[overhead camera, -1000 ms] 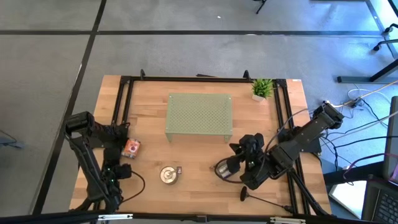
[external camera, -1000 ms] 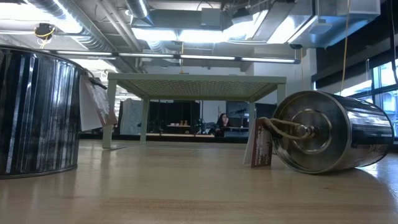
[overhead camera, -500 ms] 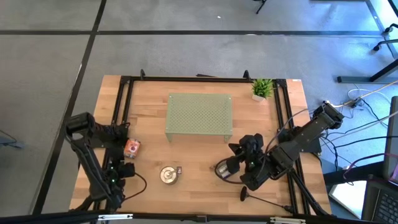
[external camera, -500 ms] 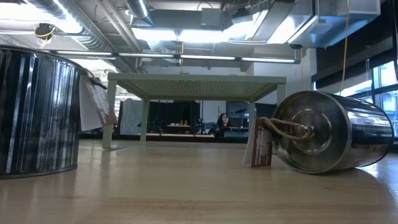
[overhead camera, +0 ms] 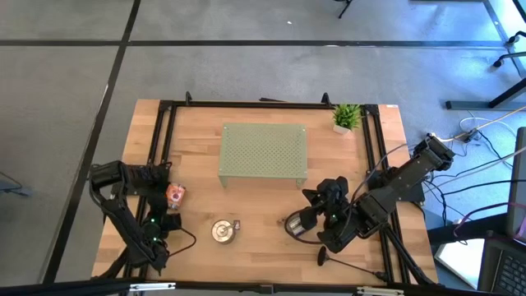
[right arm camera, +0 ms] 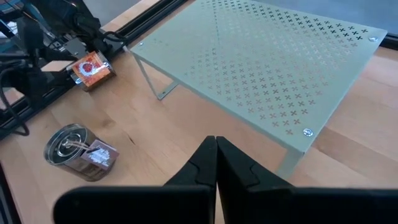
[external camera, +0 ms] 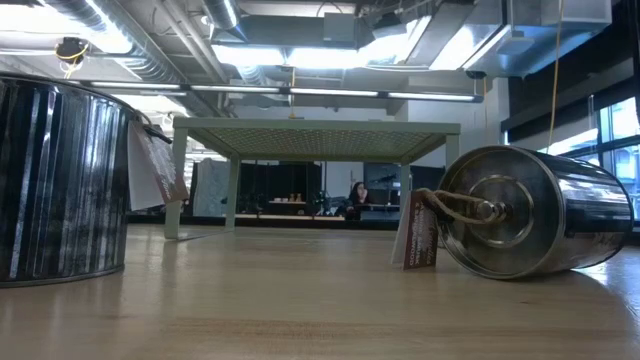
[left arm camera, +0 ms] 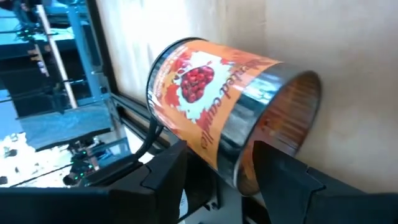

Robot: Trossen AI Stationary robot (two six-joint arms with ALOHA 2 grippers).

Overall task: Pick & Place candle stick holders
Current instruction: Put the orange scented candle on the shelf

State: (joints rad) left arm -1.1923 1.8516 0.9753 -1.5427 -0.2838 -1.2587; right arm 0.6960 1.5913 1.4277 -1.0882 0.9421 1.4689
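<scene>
**Oddly, L gripper sits at a can, no holder in hand**

Right now neither arm has a candle holder. The L gripper (left arm camera: 217,171) is low at the left side of the worktop (overhead camera: 263,205), fingers (left arm camera: 163,182) part open either side of the orange can (left arm camera: 230,106). The can lies on its side w/ its open end showing. Fingers look clear of the can's wall, so it rests on the wood by its own weight, not clamped. Prob. the can is about to be grasped; it isn't a task item.

The R gripper (right arm camera: 216,160) hovers over the front right of the worktop, fingers pressed together w/ nothing between them. It points across toward the green mesh rack (overhead camera: 263,154), which stands on legs mid-worktop, so the rack top looks like the likely drop spot.

One holder (overhead camera: 324,259) seems to lie flat near the front edge, just beside the R arm, thin stem running off to the right. Lying down like that, it'd want a grab on the stem near the base. A dark ring close to the R gripper is the arm's own cable. No second holder can be made out.

The silver can (overhead camera: 222,231) sits between the two arms, tag attached. A small plant (overhead camera: 347,116) stands at the far right corner, well apart from the action.
</scene>
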